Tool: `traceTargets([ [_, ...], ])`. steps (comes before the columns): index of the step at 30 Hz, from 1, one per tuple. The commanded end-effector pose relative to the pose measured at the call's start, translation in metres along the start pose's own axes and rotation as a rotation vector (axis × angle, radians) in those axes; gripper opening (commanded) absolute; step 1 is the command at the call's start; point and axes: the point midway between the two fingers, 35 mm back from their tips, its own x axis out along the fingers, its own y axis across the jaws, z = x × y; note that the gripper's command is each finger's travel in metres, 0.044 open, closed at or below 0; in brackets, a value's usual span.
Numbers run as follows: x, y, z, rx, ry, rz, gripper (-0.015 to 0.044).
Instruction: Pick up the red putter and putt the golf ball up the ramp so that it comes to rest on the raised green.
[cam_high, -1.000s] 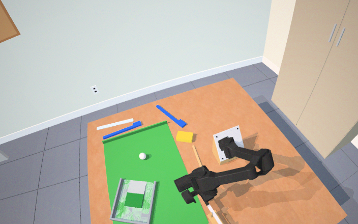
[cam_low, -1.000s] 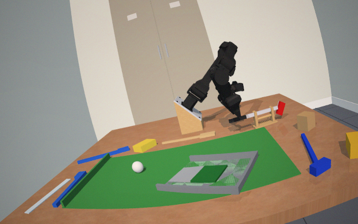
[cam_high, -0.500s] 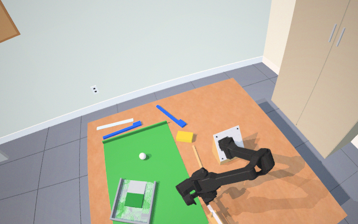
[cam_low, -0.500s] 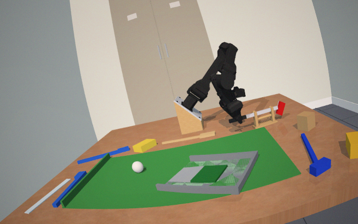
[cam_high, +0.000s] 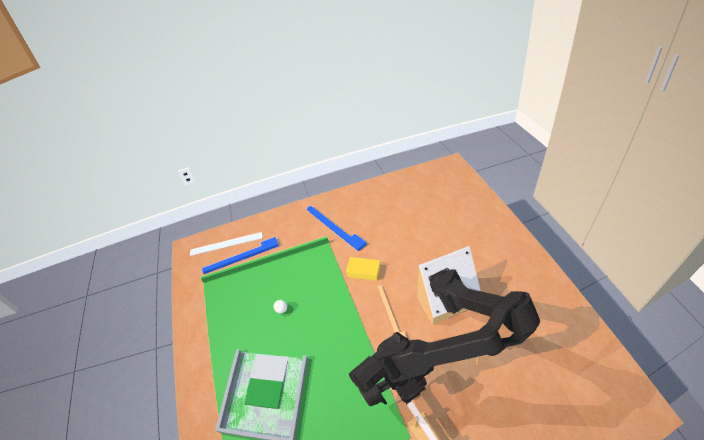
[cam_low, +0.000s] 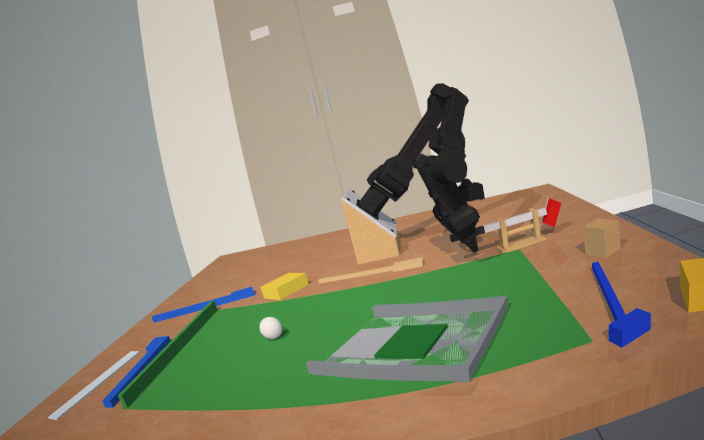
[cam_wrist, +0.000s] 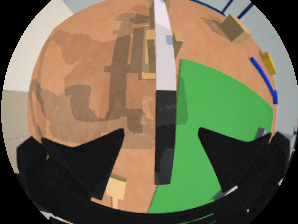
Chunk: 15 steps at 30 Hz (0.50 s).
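The red putter (cam_high: 421, 419) (cam_low: 552, 212) (cam_wrist: 165, 65) rests on a wooden stand (cam_low: 503, 234), its red head at the far end and its black handle sticking out toward the arm. My gripper (cam_high: 394, 397) (cam_low: 469, 241) (cam_wrist: 162, 132) is open and empty. In the wrist view the handle runs between the two spread fingers, touching neither; exact height over it is unclear. The white golf ball (cam_high: 280, 306) (cam_low: 270, 327) sits on the green mat (cam_high: 249, 321) (cam_low: 218, 363). The light grey ramp (cam_high: 269, 366) (cam_low: 360, 344) leads up to the raised green (cam_high: 264, 393) (cam_low: 412, 341), inside grey walls.
A yellow block (cam_high: 363, 268) (cam_low: 284, 286) and a wooden club (cam_high: 389, 311) (cam_low: 363, 272) lie beside the mat. Blue clubs (cam_high: 239, 256) (cam_high: 332, 226) and a white strip (cam_high: 226, 244) lie near its back wall. A blue mallet (cam_low: 629, 326) and wooden cube (cam_low: 602, 237) (cam_wrist: 235, 29) stand beyond.
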Motion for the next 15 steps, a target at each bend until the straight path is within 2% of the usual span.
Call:
traceTargets([
  [1,0.0031,0.0020,-0.0026,0.009,0.003,0.003,0.0440],
  [2,0.0031,0.0020,-0.0026,0.009,0.003,0.003,0.0440],
  [15,0.0009,0.0001,-0.0002,0.000,0.000,0.000,0.0099],
])
